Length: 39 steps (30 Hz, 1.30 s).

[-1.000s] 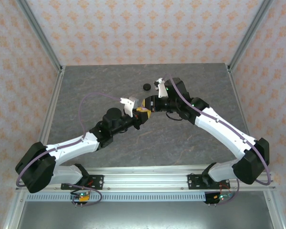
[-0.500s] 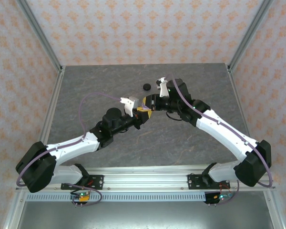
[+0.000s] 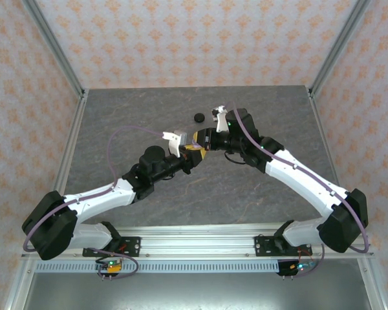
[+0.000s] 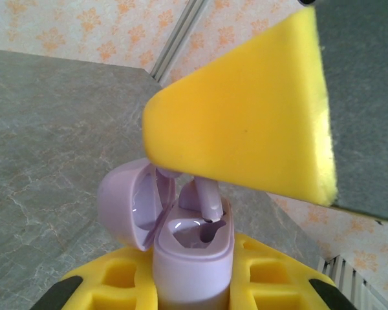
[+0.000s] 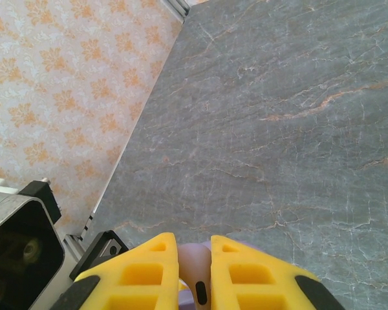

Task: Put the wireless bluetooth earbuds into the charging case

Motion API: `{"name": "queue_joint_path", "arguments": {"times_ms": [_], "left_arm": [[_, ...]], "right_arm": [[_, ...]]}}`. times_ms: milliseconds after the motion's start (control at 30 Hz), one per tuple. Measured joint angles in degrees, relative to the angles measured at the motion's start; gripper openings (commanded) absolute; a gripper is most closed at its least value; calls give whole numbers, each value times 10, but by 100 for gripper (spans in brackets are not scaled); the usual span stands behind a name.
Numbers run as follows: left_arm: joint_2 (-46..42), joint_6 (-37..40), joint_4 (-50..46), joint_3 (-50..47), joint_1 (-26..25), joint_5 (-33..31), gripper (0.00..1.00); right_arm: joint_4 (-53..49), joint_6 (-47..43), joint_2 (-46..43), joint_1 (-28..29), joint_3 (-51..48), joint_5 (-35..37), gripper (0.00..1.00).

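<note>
left tool (image 4: 194, 294): clamped on open case (image 4: 191, 252) | right tool (image 5: 194, 248): pinching lavender earbud (image 4: 208, 199), stem tip at case socket

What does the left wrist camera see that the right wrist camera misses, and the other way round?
Left wrist camera's own: the open lavender charging case, lid flipped aside, clamped in the left gripper. Right wrist camera's own: both yellow fingers of the right gripper side by side, and a dark boxy part at the lower left. Shared: the lavender earbud that the right gripper pinches, the grey table and the flowery wall.
</note>
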Motion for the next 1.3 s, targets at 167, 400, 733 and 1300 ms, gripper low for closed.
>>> {"name": "queue_joint_path", "arguments": {"times_ms": [167,400,733,1300], "left_arm": [[1,-16,0,0,0,-1,16],[1,-26,-7,3,-3,-4,17],[-2,-17,-22,15,-7,-3,18],[-3,9,-53,31,-7,-2,18]], "right_arm": [[7,0,-2,0,-6,0,15],[11,0,-7,0,-13,-1,19],[11,-1,-24,0,-18,-6,23],[4,-11,-29,-1,-18,-2,13]]}}
